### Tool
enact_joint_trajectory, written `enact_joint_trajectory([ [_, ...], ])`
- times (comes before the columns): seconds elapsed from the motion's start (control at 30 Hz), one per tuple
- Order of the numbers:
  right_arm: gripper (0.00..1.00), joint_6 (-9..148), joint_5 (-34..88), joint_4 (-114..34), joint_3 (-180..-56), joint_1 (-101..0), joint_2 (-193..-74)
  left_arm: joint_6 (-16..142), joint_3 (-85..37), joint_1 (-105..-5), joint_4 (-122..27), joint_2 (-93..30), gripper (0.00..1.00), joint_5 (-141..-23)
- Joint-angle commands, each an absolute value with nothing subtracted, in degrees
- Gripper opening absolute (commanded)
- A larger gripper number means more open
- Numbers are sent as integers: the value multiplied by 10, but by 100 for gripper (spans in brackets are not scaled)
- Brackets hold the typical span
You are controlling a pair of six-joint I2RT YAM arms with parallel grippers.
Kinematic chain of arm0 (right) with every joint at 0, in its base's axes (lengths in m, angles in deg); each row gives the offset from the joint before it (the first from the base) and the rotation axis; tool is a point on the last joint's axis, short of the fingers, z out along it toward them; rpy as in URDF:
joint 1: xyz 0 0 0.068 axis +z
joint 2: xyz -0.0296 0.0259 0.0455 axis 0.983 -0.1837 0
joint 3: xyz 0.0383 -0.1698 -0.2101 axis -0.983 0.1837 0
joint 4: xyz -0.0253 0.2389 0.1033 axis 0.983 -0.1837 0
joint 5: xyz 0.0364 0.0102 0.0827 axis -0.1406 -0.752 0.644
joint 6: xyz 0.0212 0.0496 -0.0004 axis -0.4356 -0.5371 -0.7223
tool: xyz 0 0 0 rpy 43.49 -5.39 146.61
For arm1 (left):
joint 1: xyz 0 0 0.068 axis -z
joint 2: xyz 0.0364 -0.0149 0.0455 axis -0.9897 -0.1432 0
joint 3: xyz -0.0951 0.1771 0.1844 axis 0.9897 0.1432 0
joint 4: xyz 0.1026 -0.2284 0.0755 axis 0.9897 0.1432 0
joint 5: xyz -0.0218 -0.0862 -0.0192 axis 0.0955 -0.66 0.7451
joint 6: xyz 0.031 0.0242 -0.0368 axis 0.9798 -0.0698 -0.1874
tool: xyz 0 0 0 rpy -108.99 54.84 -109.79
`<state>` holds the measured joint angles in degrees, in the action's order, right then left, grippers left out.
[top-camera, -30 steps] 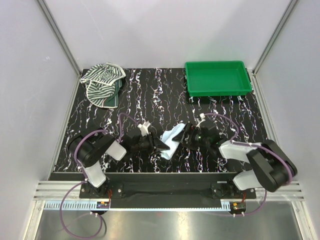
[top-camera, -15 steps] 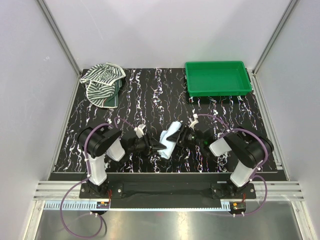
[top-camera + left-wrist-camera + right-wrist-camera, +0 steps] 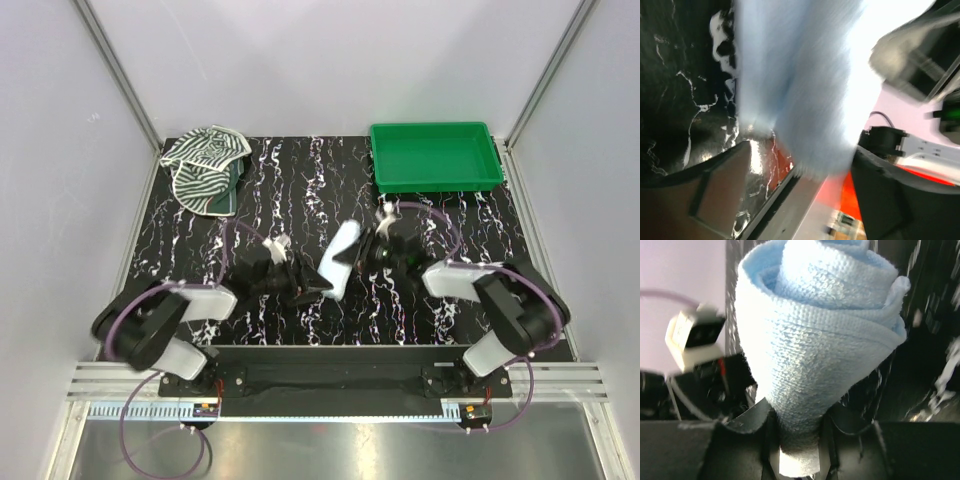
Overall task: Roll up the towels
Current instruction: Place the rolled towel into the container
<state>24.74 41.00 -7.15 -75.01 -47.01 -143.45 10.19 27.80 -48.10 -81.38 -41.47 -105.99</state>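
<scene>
Swaps grip just now on the rolled blue towel [image 3: 340,258] over mid worktop [image 3: 280,190]: spreads left fingers [image 3: 318,290] wide, pinches its middle with right fingers [image 3: 363,250], so looks nearly done, with striped towel [image 3: 205,165] still to roll.

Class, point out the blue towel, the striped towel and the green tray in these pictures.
blue towel [image 3: 815,340], right wrist view, middle of the roll.
striped towel [image 3: 205,165], top view, its crumpled middle.
green tray [image 3: 435,160], top view, bare floor.

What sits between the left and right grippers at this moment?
The rolled pale blue towel lies between the left gripper and right gripper, seen in the top view; the right wrist view shows its rolled end.
</scene>
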Motion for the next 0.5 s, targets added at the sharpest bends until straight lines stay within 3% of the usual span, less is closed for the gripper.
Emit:
enact_joint_trajectory([
  [0.0,0,344,445,-219,-856,-537,-1362,252,218,-479,-503,-284,86,-1002],
  [0.13,0,439,442,-416,-999,-593,-1346,318,147,-479,-337,-179,92,-928],
  [0.3,0,500,509,-464,-1121,-697,-1406,390,96,-479,-231,-109,93,-908],
  [0.47,0,509,654,-434,-1270,-786,-1523,429,78,-479,-145,-55,93,-861],
])
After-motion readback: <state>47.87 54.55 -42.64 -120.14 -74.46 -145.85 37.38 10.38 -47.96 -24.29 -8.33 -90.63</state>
